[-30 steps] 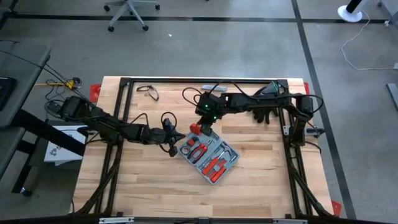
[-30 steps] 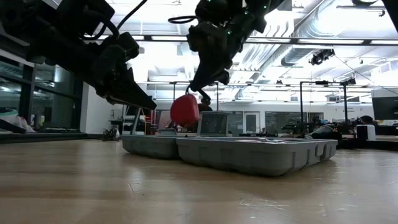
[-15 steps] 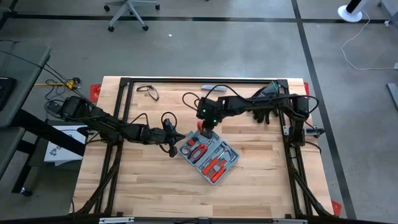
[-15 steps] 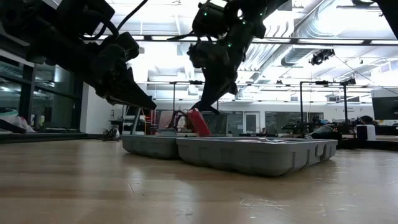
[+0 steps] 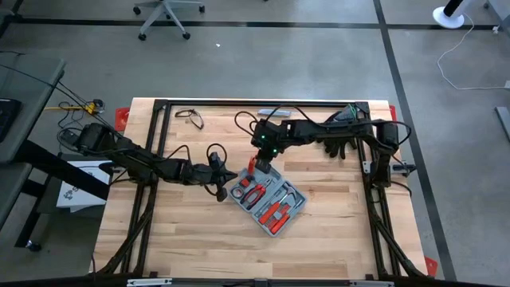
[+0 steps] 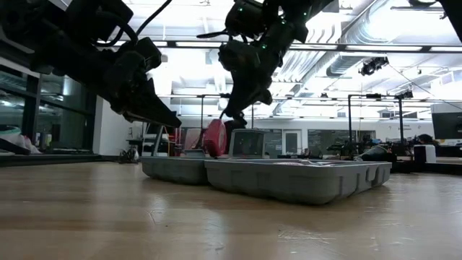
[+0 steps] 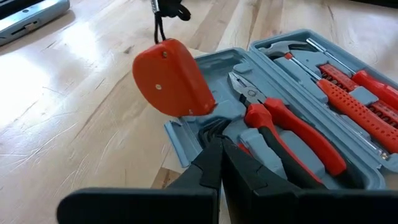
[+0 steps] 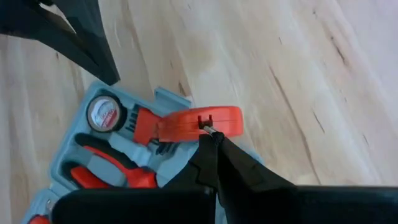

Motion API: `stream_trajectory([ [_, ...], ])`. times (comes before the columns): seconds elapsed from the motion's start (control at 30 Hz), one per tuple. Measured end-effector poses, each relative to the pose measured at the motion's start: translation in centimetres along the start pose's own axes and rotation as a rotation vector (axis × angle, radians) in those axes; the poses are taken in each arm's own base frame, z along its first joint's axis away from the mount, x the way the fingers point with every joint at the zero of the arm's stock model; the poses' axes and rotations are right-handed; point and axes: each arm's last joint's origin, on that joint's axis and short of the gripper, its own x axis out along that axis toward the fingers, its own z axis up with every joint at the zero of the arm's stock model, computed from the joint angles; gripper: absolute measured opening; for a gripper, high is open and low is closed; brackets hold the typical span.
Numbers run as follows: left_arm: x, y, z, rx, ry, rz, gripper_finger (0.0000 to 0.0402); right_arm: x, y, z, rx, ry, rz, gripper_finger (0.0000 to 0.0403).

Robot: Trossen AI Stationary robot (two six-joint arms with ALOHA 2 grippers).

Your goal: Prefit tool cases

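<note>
My right gripper (image 8: pixel 211 138), pinched on the strap of an orange plastic tape measure (image 8: pixel 199 123), dangles it over the open blue-grey moulded tool case (image 5: pixel 267 199) mid-table; I should steady it and lower squarely into its slot. Left gripper (image 7: pixel 222 149), pressed together, waits beside the case.

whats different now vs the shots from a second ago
The right gripper, shut on the red tool, has swung it over the far end of the open tool case: it hung at the case's far corner, tipped down toward the tray half a second ago, and now hangs just above that edge again. The left gripper stayed shut beside the case, which has not moved.
</note>
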Motion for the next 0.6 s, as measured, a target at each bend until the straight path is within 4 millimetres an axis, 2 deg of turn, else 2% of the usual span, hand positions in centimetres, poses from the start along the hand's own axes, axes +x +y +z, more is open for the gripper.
stream_trajectory([
  [0.13,0.0,0.0,0.0,0.000,0.000,0.000,0.0000,0.3,0.6,-0.6,-0.005,0.052,-0.001,0.0000],
  [0.3,0.0,0.0,0.0,0.000,0.000,0.000,0.0000,1.6,1.3,-1.5,-0.015,0.118,-0.003,0.0000],
  [0.6,0.0,0.0,0.0,0.000,0.001,-0.002,0.0000,1.6,1.3,-2.8,-0.028,0.249,-0.045,0.0000],
])
